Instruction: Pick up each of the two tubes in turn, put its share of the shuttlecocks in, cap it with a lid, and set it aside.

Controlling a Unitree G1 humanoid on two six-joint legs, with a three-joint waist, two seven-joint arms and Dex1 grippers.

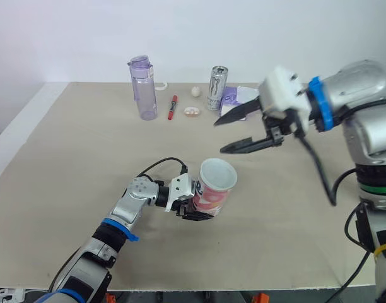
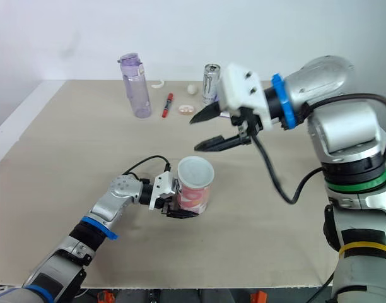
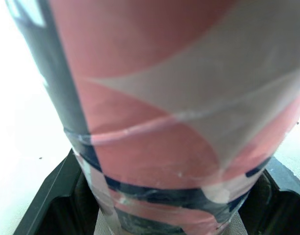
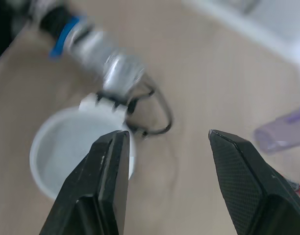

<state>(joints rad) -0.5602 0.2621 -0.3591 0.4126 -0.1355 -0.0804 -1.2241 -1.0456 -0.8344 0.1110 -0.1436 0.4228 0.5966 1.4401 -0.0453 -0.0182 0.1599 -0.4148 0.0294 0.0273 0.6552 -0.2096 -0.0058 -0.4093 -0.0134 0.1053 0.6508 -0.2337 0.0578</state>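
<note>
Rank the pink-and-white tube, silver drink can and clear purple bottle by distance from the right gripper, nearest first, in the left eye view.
1. Pink-and-white tube, just below the right gripper.
2. Silver drink can, well beyond it, at the back.
3. Clear purple bottle, at the back, farther left.

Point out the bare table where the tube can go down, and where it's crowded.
Bare: the wide stretch of table left of the tube, nearer than the bottle; also the near right corner. Crowded: the far edge, with bottle, pen and can.
</note>
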